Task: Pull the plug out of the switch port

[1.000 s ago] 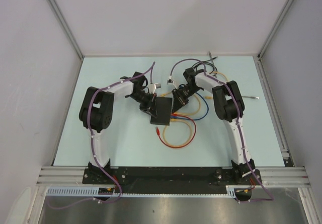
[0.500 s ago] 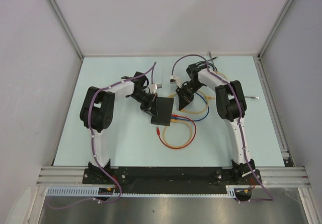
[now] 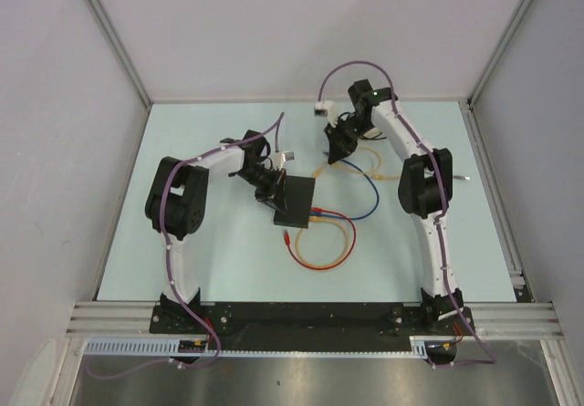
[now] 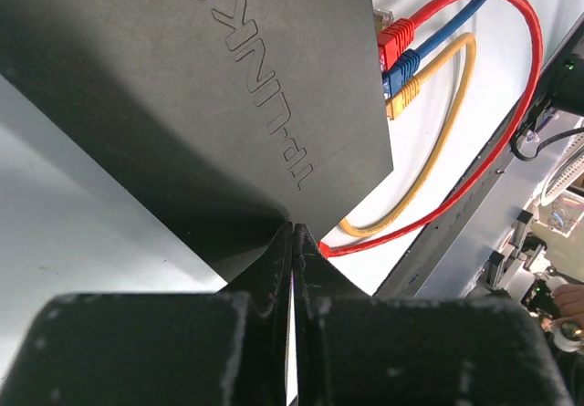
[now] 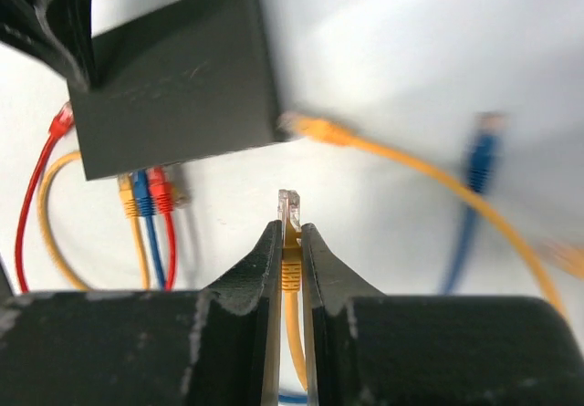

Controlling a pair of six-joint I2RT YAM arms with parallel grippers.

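Observation:
The switch (image 3: 294, 202) is a flat black box in the middle of the table. It also shows in the left wrist view (image 4: 228, 87) and the right wrist view (image 5: 173, 87). Red, blue and yellow plugs (image 5: 141, 194) sit side by side in its sockets (image 4: 398, 67). My left gripper (image 3: 272, 190) is shut, and its tips (image 4: 294, 230) rest at the switch's left edge. My right gripper (image 3: 338, 150) is shut on a yellow plug (image 5: 289, 213). It holds the plug clear of the switch, behind it, and the plug's clear tip pokes out past the fingers.
Red and yellow cable loops (image 3: 321, 253) lie in front of the switch, with a loose red plug (image 3: 287, 237). A blue cable (image 3: 365, 207) and yellow cables (image 3: 370, 171) lie to the right. A loose yellow plug (image 5: 315, 130) and a loose blue plug (image 5: 481, 155) lie on the table.
My right gripper has moved back and to the right, away from the switch, with the yellow plug in it. The left gripper and the switch have stayed put.

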